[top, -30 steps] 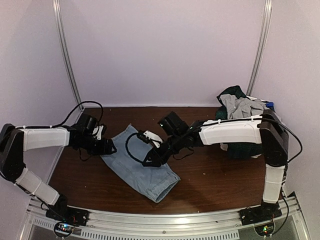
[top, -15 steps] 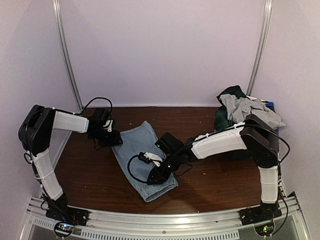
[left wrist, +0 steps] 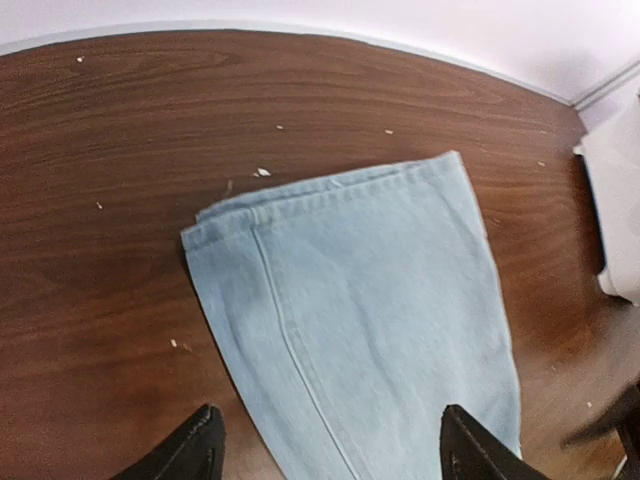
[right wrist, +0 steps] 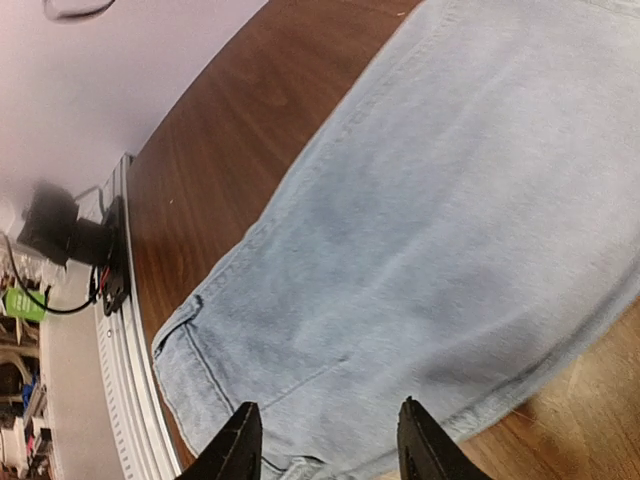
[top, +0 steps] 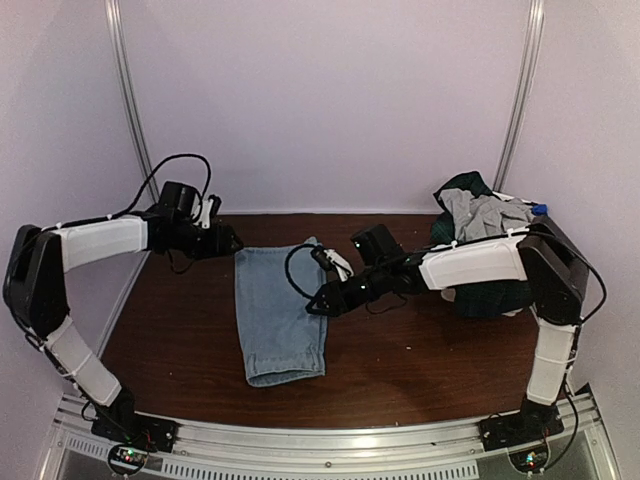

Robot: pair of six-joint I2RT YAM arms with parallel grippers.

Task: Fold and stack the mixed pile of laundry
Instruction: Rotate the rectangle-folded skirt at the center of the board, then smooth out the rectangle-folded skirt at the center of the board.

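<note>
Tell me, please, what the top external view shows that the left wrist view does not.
Only the top external view shows the mixed laundry pile heaped at the table's far right corner, and the denim garment's whole length. Only the left wrist view shows pale crumbs on the wood, the garment's stitched seam, and the left gripper's fingertips standing wide apart. Both show the light blue denim lying flat on the brown table.

Rumpled mixed laundry pile [top: 485, 215], green plaid and grey, heaped far right
</note>
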